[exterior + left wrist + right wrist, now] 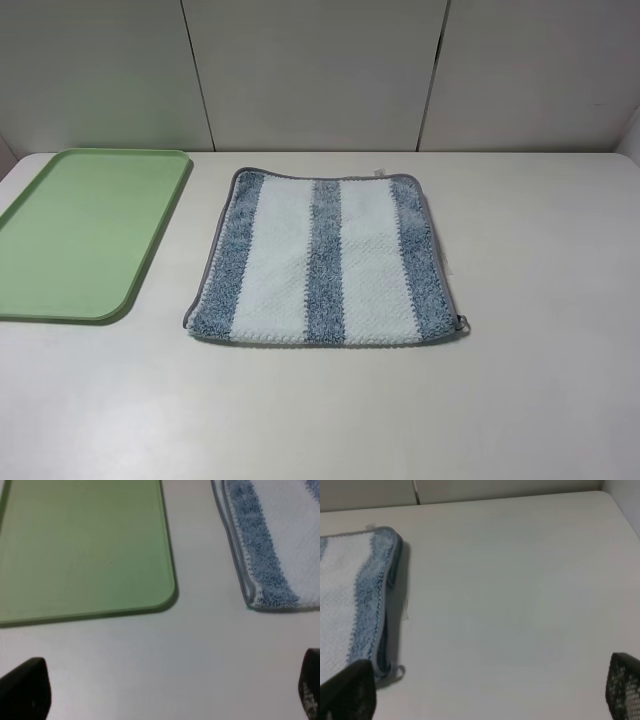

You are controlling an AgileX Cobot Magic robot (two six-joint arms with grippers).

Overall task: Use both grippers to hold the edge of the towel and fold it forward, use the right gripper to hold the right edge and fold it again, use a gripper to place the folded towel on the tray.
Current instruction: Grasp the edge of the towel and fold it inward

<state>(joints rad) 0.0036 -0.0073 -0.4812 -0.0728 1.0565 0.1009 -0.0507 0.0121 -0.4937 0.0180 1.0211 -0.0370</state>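
A blue-and-white striped towel [325, 260] with grey trim lies flat in the middle of the white table. Its right edge looks layered in the right wrist view [350, 595]. An empty light green tray [85, 230] sits to its left. Neither gripper shows in the exterior view. In the left wrist view the left gripper [167, 690] is open and empty above bare table, near the tray's near corner [85, 545] and the towel's near left corner [270, 545]. The right gripper [487, 690] is open and empty, off the towel's right edge.
The white table [540, 380] extends right of and in front of the towel. A panelled grey wall [320, 70] stands behind the table's far edge. A small hanging loop [397, 670] sticks out at the towel's near right corner.
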